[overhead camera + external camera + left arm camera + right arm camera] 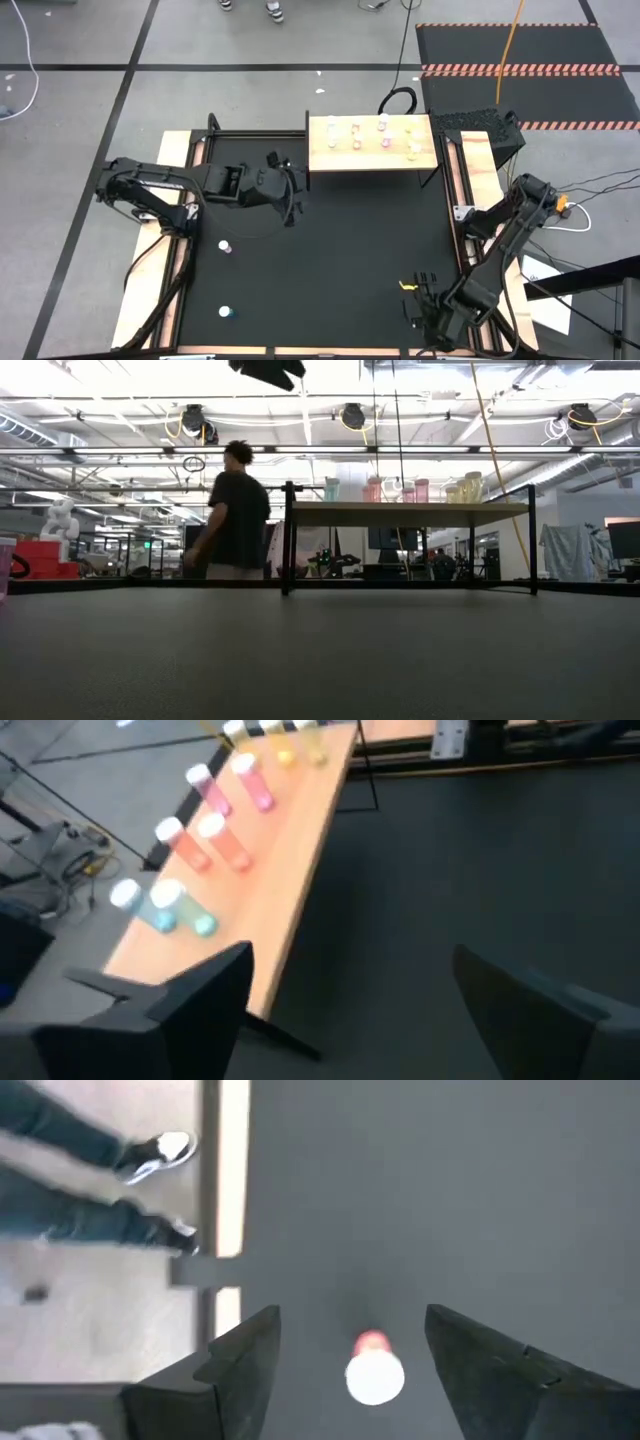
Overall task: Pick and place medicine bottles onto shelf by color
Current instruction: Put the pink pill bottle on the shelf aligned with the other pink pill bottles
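Note:
The light-wood shelf (pixel 370 158) stands at the table's far middle, with several white-capped bottles (pixel 384 142) on it. In the left wrist view they stand grouped as blue (pixel 160 907), orange (pixel 215 838), pink (pixel 250 782) and yellow. My left gripper (pixel 291 192) is open and empty (pixel 350 955), raised above the table beside the shelf's left end. My right gripper (pixel 422 298) is open near the front right. A reddish bottle (pixel 375 1370) stands upright on the table below it, in the gap between its fingers (pixel 350 1320) and apart from them.
Two loose bottles stand on the table's left part, a pinkish one (pixel 225 246) and a blue one (pixel 226 312). A person (pixel 235 515) walks beyond the far edge. Bare black tabletop (pixel 350 240) lies between the arms.

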Controlling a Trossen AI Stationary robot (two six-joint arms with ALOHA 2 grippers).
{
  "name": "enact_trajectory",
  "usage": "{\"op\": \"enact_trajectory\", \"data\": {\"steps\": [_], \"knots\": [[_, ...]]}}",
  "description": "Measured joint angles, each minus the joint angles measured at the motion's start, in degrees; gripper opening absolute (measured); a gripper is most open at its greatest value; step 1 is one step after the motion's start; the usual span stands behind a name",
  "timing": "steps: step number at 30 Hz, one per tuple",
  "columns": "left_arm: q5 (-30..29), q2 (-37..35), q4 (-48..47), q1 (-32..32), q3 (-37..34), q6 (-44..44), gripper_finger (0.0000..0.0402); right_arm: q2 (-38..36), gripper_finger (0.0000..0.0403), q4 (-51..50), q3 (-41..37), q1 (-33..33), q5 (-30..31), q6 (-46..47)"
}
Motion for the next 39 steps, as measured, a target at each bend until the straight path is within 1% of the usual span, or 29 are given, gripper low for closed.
{"op": "enact_trajectory", "data": {"steps": [3,6,8,10,12,15,18,20,22,25,27,29,31,33,35,39], "knots": [[0.0,0.0,-4.2,-2.0,0.0,-3.7,0.0344,0.0,0.025,-0.6,0.0,-1.6,2.3,0.1],[0.0,0.0,-8.2,-4.0,0.0,-8.2,0.0344,-0.5,0.025,-0.2,0.0,-4.1,3.6,-3.5],[0.0,0.0,-11.2,-5.2,0.0,-13.0,0.0344,-0.5,0.0249,0.2,0.0,-6.0,4.3,-6.3],[0.0,0.0,-15.1,-6.1,0.0,-19.9,0.0344,-0.4,0.0246,1.4,0.0,-8.1,4.4,-9.5],[0.1,-0.3,-21.1,-6.9,0.0,-30.7,0.0344,-0.5,0.0243,3.1,0.0,-10.4,4.9,-12.9],[1.5,-0.8,-33.8,-7.8,0.0,-46.3,0.0344,-0.5,0.024,6.2,0.0,-14.2,9.7,-18.0],[2.9,-1.4,-45.5,-10.4,0.0,-56.2,0.0344,-0.5,0.024,8.7,0.0,-18.8,12.9,-24.6],[4.6,-2.0,-49.8,-12.4,0.0,-60.2,0.0344,-0.5,0.024,11.4,0.0,-22.1,13.0,-28.2],[5.1,-2.9,-53.2,-15.3,0.0,-63.0,0.0344,-0.5,0.024,16.3,0.0,-25.2,12.9,-30.4],[5.3,-4.3,-55.7,-19.3,0.0,-65.3,0.0344,-0.4,0.024,28.6,0.0,-29.7,12.9,-34.8],[6.0,-5.2,-55.9,-22.3,0.0,-67.2,0.0344,0.1,0.024,40.3,0.0,-32.4,12.9,-38.6],[5.4,-5.9,-56.1,-25.7,0.0,-67.9,0.0344,1.6,0.024,53.9,0.0,-34.8,12.8,-41.4],[3.0,-6.6,-55.8,-29.8,-1.4,-67.3,0.0343,4.4,0.024,67.4,0.1,-36.9,10.6,-43.3],[2.4,-7.7,-55.8,-33.2,-4.1,-66.9,0.0336,8.1,0.024,76.4,1.1,-38.6,7.9,-44.2],[3.8,-9.8,-55.8,-35.7,-7.7,-69.2,0.0323,12.7,0.024,77.9,4.7,-39.9,5.4,-44.3],[9.9,-14.5,-54.3,-40.0,-14.4,-76.2,0.0281,21.9,0.0243,71.7,16.0,-40.6,2.3,-45.2]]}}
